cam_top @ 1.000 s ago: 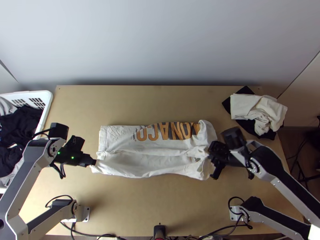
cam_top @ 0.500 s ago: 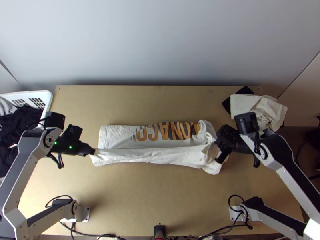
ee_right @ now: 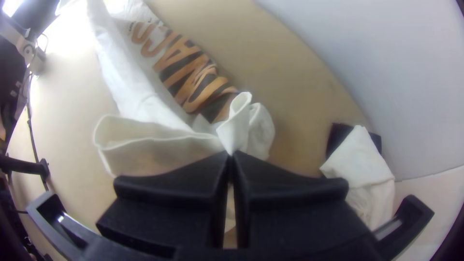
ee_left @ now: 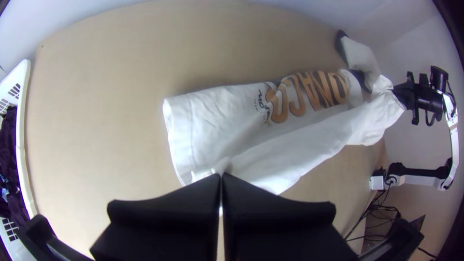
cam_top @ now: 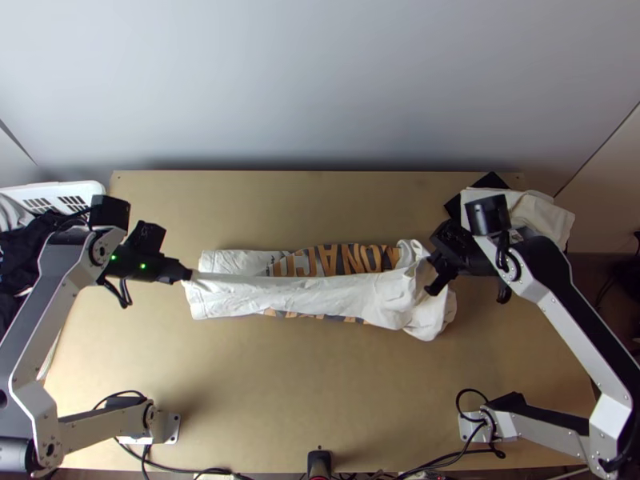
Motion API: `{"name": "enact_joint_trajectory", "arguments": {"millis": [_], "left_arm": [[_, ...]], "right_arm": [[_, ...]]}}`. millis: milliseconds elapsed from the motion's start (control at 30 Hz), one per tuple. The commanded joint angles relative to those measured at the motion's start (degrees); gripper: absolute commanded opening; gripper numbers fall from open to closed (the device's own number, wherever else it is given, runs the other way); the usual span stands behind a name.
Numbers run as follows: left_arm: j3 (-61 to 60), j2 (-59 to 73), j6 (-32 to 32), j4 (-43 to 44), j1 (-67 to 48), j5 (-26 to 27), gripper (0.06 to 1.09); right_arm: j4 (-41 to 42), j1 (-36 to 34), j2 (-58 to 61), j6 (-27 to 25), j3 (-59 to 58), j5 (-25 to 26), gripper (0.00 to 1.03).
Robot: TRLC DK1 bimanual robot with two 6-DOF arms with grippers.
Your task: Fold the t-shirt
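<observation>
Counter: pale wood (cam_top: 280,400), with the bases of two robotic arms mounted at its near corners.
T-shirt: white with orange-and-dark lettering (cam_top: 336,298), mid-counter, part lying on the wood, a raised band pulled between both arms.
Left tool: (cam_top: 190,274) clamped on the shirt at the band's left end.
Right tool: (cam_top: 432,266) clamped on gathered fabric at the right end.
Basket: white plastic (cam_top: 76,189), at far left, holding dark clothes (cam_top: 12,260).
Cloths: white (cam_top: 548,220) over black (cam_top: 490,181), far right corner.
</observation>
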Motion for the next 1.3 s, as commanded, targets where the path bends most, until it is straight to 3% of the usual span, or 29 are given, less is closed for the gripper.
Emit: {"name": "enact_joint_trajectory", "arguments": {"millis": [0, 900, 1267], "left_arm": [[3.0, 4.3, -1.1, 3.7, 0.1, -0.2, 0.09], [5.2, 11.8, -1.3, 8.0, 0.1, -0.3, 0.09], [6.7, 16.1, -1.5, 14.2, 0.1, -2.5, 0.09]], "right_arm": [[2.4, -1.5, 5.5, -0.5, 2.6, 0.1, 0.03], [2.4, -6.1, 31.5, -4.1, 25.8, 0.1, 0.03], [0.8, -7.5, 31.4, -4.3, 21.8, 0.1, 0.03]]}}
